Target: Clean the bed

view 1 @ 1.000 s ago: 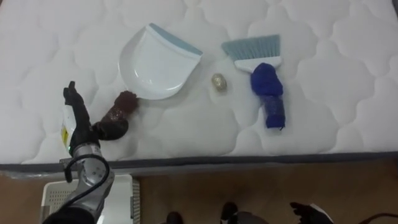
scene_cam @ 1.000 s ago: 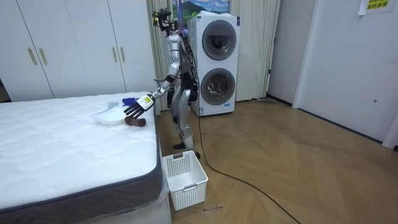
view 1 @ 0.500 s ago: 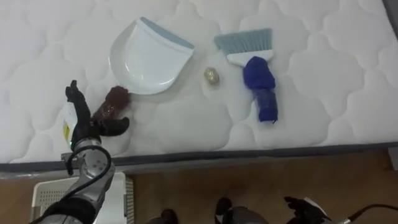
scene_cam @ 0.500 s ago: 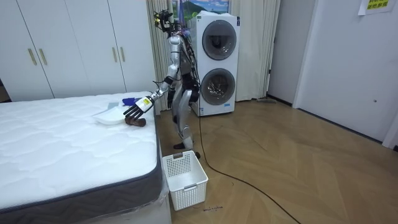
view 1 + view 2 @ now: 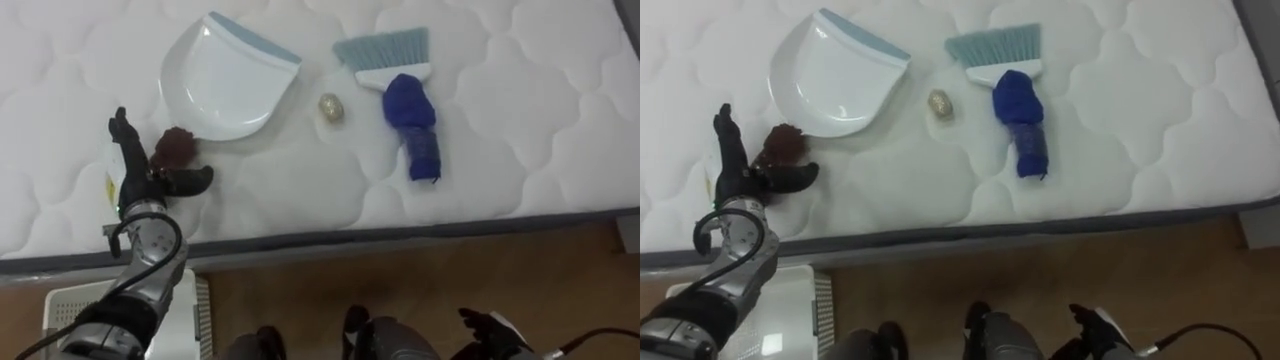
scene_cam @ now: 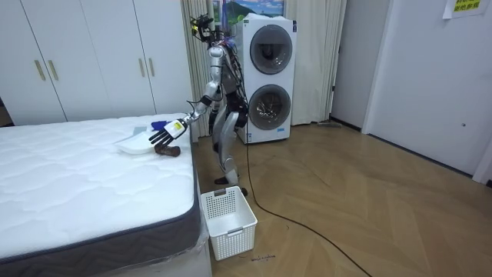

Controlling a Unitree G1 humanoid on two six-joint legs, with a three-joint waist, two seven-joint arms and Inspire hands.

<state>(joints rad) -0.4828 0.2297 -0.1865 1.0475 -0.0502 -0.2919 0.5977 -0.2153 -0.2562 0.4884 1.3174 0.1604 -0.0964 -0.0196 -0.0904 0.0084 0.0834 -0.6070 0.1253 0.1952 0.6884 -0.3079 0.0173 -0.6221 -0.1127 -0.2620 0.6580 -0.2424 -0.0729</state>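
Observation:
On the white mattress (image 5: pixel 500 150) lie a white dustpan (image 5: pixel 225 75) with a pale blue lip, a brush (image 5: pixel 405 115) with pale bristles and a blue handle, and a small crumpled beige ball (image 5: pixel 330 107) between them. A dark brown lump (image 5: pixel 175 147) rests by the dustpan's near edge. My left hand (image 5: pixel 133 175) is open near the bed's edge, fingers straight and thumb spread toward the lump. The room view has that hand (image 6: pixel 164 137) held just above the lump (image 6: pixel 167 151). My right hand (image 5: pixel 492 328) hangs low over the floor.
I stand at the bed's side, by its corner. A white slatted basket (image 6: pixel 228 221) sits on the wooden floor beside my feet. Stacked washing machines (image 6: pixel 269 77) are behind me, and white wardrobes (image 6: pixel 92 58) line the wall beyond the bed.
The eye views have shifted, so everything on the bed sits higher and further left. My left hand has lowered slightly and stays open; the brown lump still lies on the mattress.

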